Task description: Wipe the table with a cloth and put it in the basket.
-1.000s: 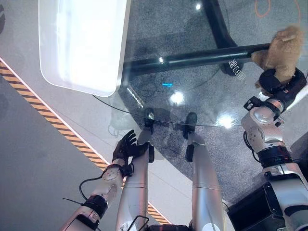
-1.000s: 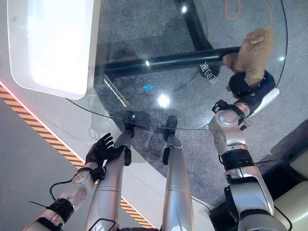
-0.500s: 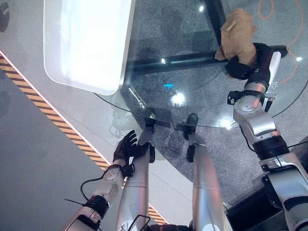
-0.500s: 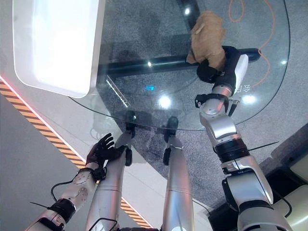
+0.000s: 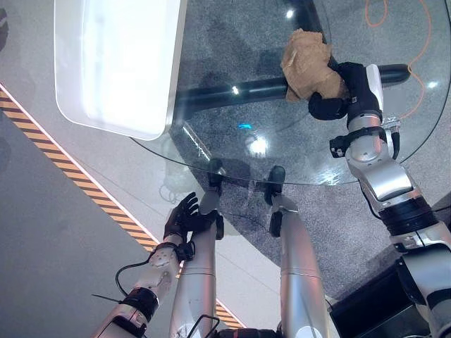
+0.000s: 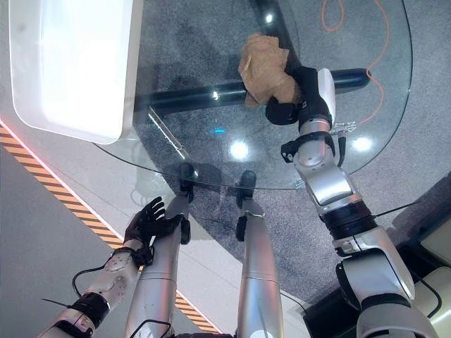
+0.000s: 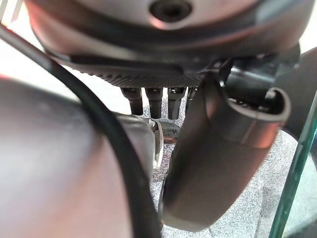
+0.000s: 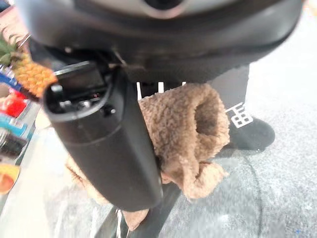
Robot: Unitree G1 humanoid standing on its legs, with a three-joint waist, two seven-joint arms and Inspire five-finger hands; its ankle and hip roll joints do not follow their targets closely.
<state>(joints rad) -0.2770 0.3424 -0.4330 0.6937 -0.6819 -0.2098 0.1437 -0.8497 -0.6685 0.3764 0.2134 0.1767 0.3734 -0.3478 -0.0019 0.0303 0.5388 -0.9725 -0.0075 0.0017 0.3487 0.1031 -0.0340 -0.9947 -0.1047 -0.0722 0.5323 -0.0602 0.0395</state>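
A brown fluffy cloth hangs bunched over the round glass table, towards its far middle. My right hand is shut on the cloth's near side and holds it above the glass. In the right wrist view the cloth bulges out past the thumb, which curls against it. My left hand hangs low beside the table's near edge, open and holding nothing. Its straight fingers show in the left wrist view.
A white slab with rounded corners overlaps the table's far left. A black bar runs under the glass. Yellow-and-black tape crosses the floor at the left, and an orange cable lies at the far right. Colourful items show beyond the hand.
My right hand has swept the cloth leftwards over the glass, from the table's right edge to its far middle. The left hand has stayed where it was.
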